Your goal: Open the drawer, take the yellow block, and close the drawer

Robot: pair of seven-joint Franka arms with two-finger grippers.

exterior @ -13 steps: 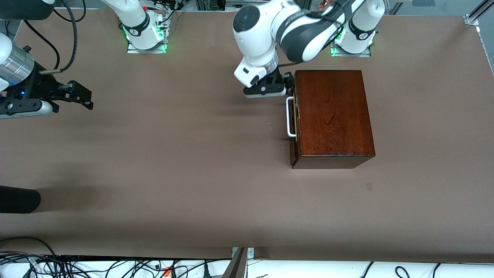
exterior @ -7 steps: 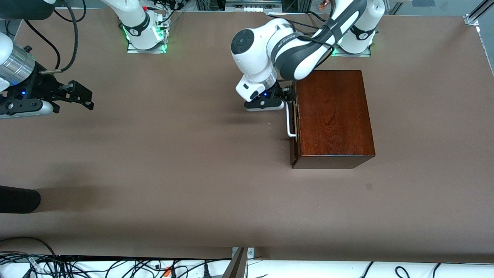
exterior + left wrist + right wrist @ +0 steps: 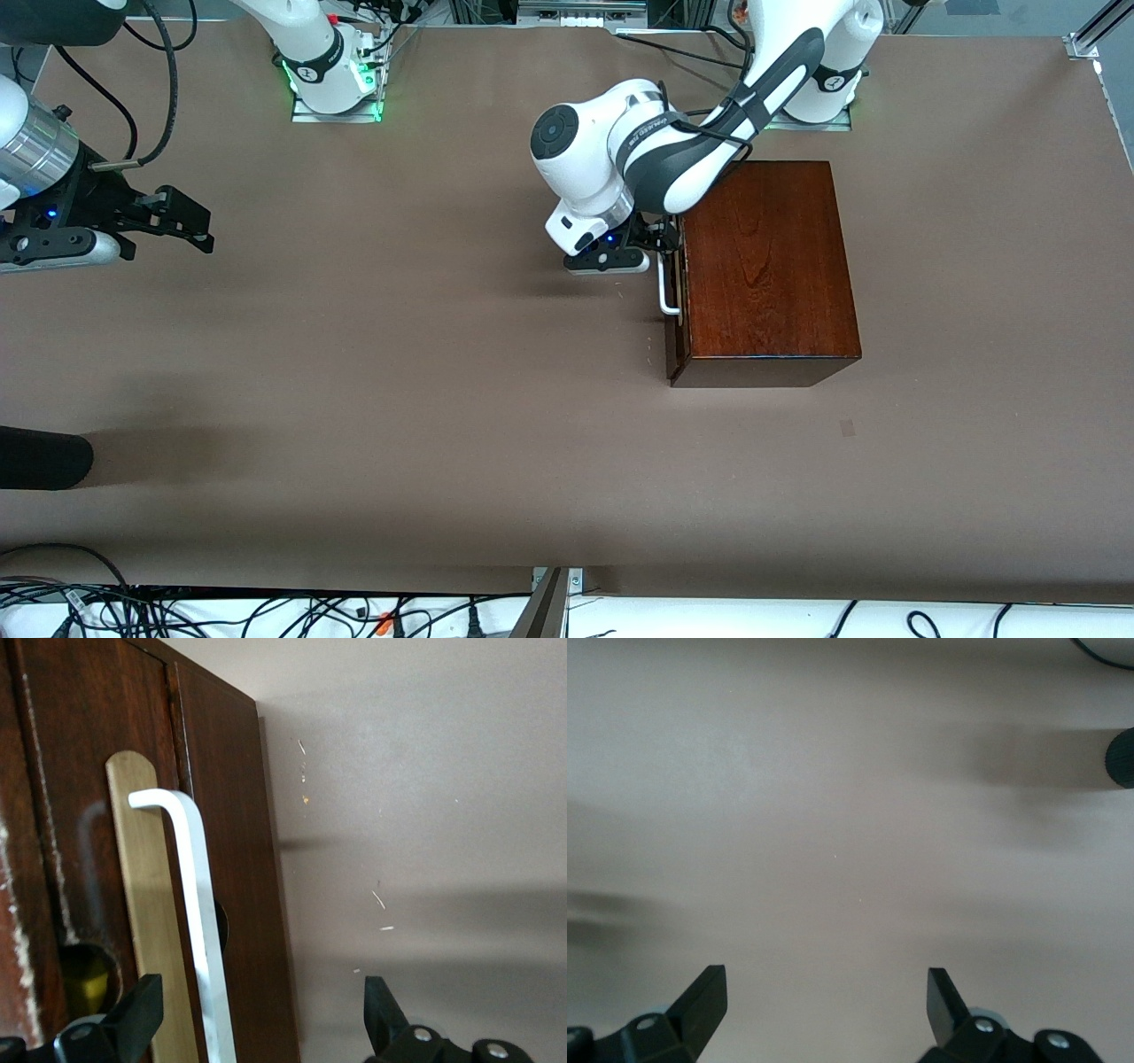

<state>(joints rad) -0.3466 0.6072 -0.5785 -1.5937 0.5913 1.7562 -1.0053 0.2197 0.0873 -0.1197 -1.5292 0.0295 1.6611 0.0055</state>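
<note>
Left wrist view: left gripper (image 3: 257, 1014) apparently straddles drawer (image 3: 97, 859) handle (image 3: 199, 921).

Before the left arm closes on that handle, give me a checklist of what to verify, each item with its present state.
1. Drawer shut, front flush with the wooden box: ok.
2. Left gripper open: ok, fingers spread wide.
3. White handle between its fingers: ok in the left wrist view; the bar runs between the fingertips.
4. Handle gripped: not ok, nothing clamped yet.
5. Right gripper out of the way: ok, it waits open over bare table at the right arm's end.
6. Yellow block inside the drawer: cannot tell, the drawer hides its contents.
</note>
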